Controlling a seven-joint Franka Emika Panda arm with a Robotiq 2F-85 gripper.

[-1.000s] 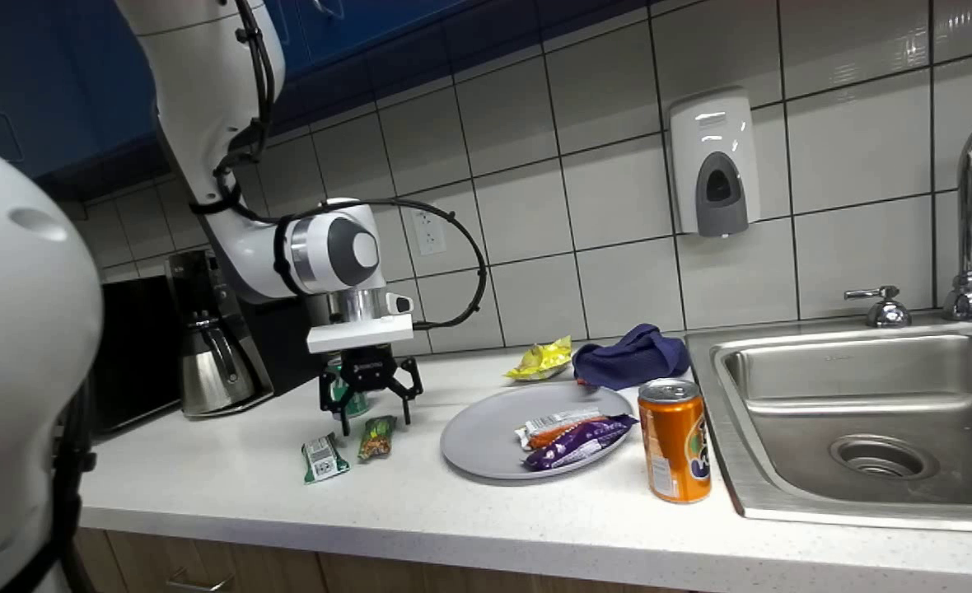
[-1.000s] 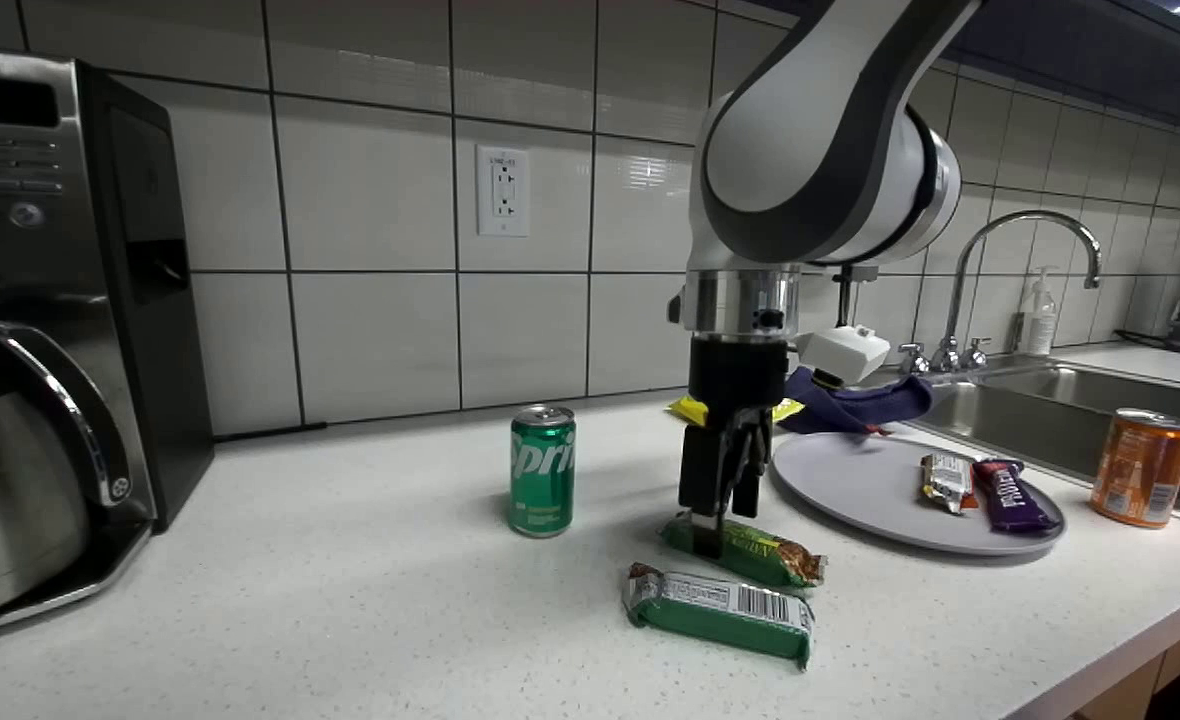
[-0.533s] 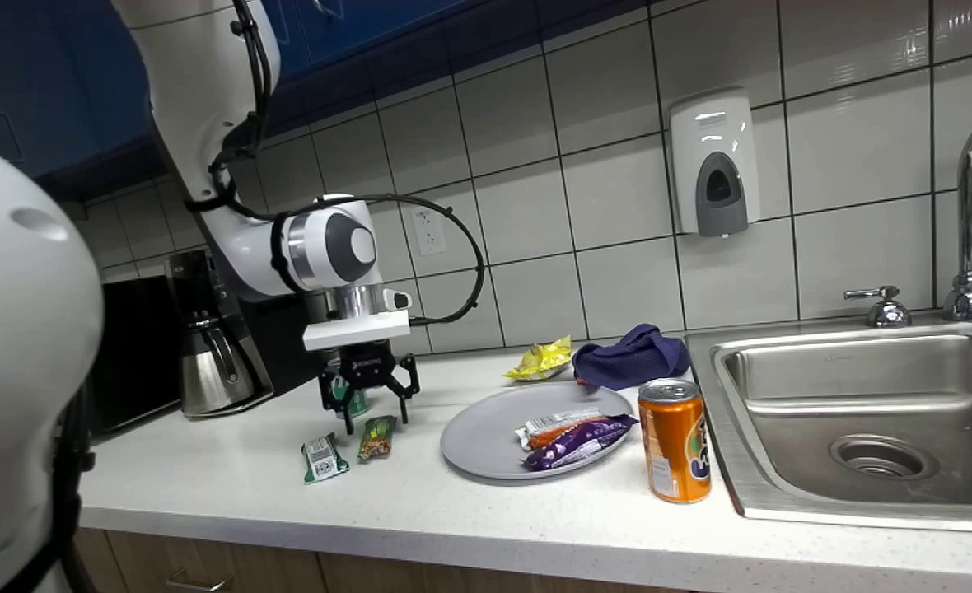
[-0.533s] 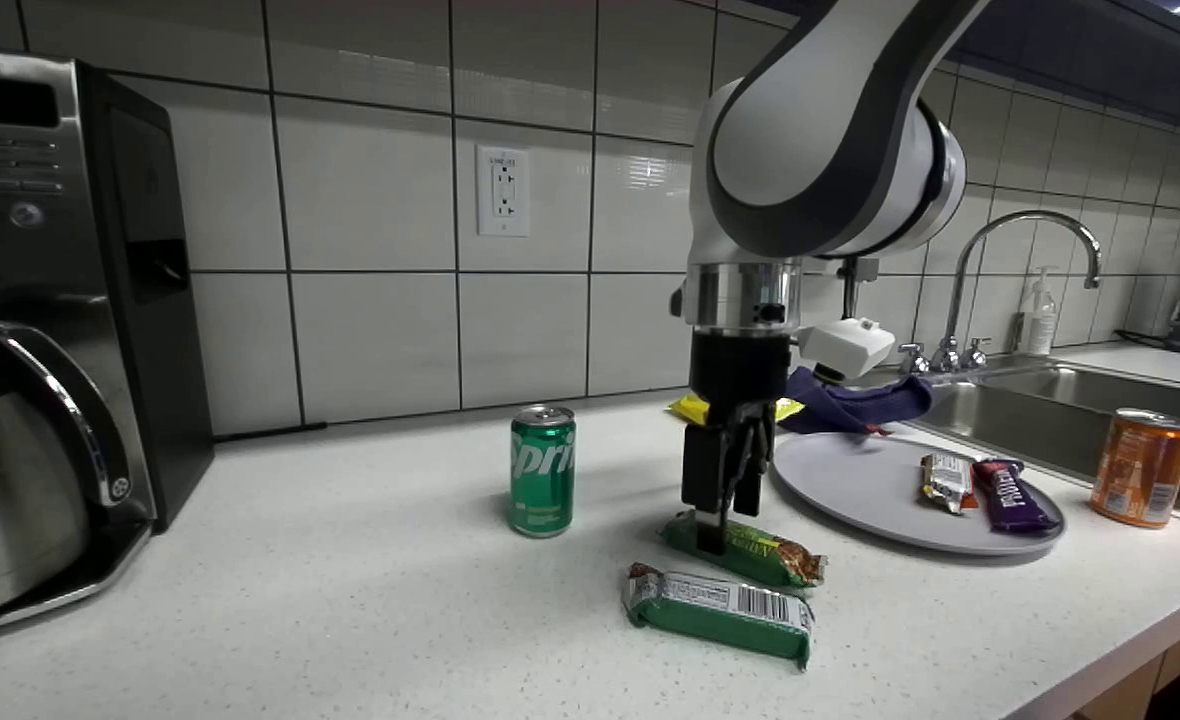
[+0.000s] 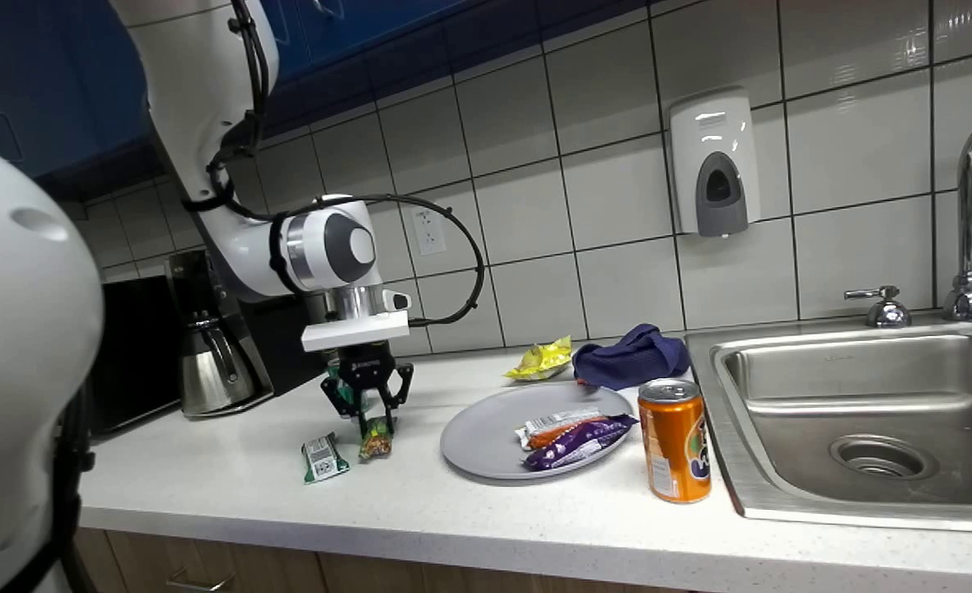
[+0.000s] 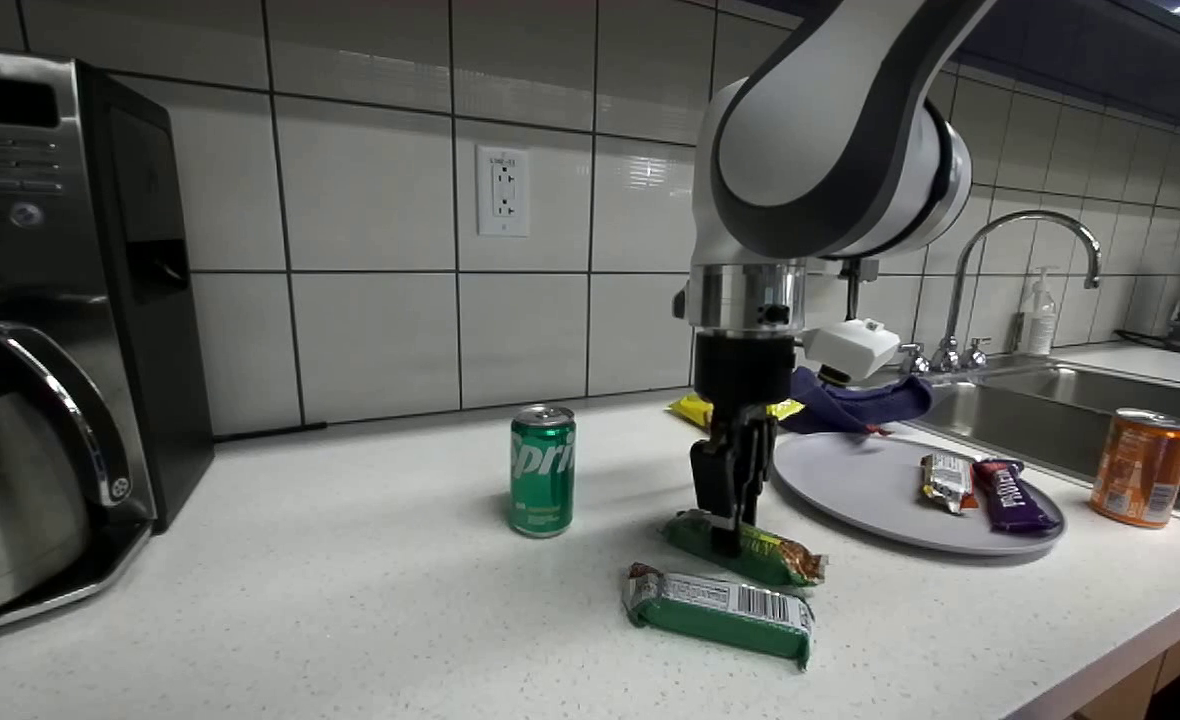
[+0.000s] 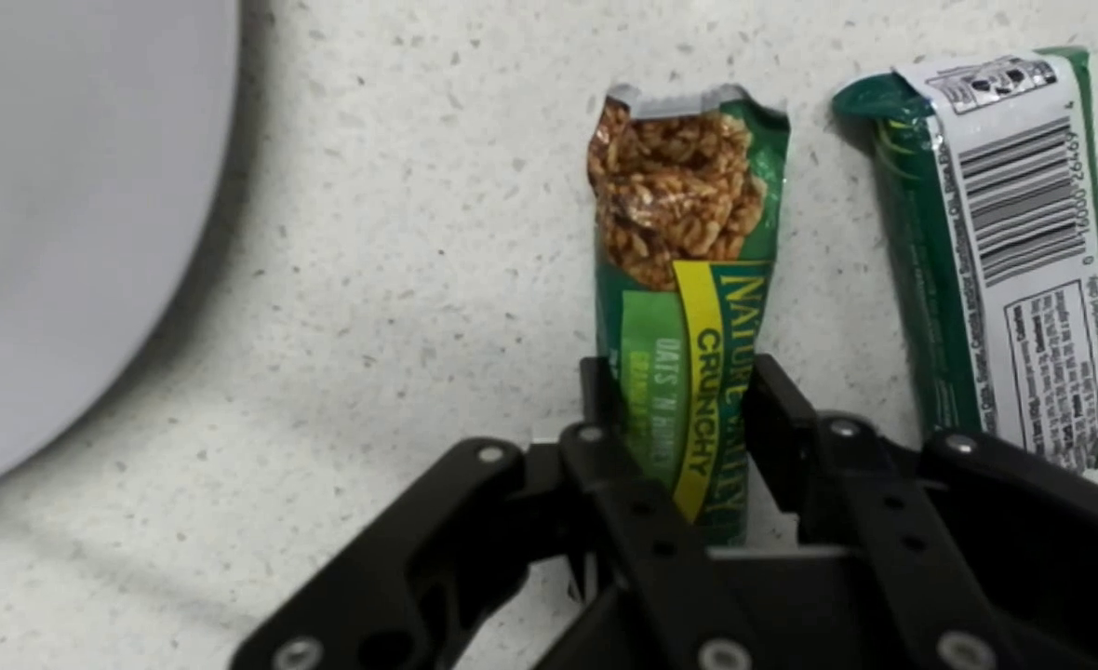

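Currently the gripper (image 7: pixel 682 400) is closed across the width of a green granola bar (image 7: pixel 681 307), its fingers (image 7: pixel 780 419) against both long sides, and the bar lies flat on the surface (image 6: pixel 400 610) near the gray plate (image 5: pixel 486 436). What counts is the line-up: the bar's long axis runs past the plate rather than toward it, so one finger stands on the plate's side and the other faces away from the plate. A second granola bar (image 7: pixel 1024 251), barcode up, lies farther from the plate, near that outer finger. A green Sprite can (image 6: pixel 542 470) stands well apart from the plate, while an orange can (image 5: pixel 674 441) stands near the plate's rim opposite the gripper. On the plate rest a purple-wrapped bar (image 5: pixel 578 443) and a white-and-orange bar (image 5: pixel 562 422).
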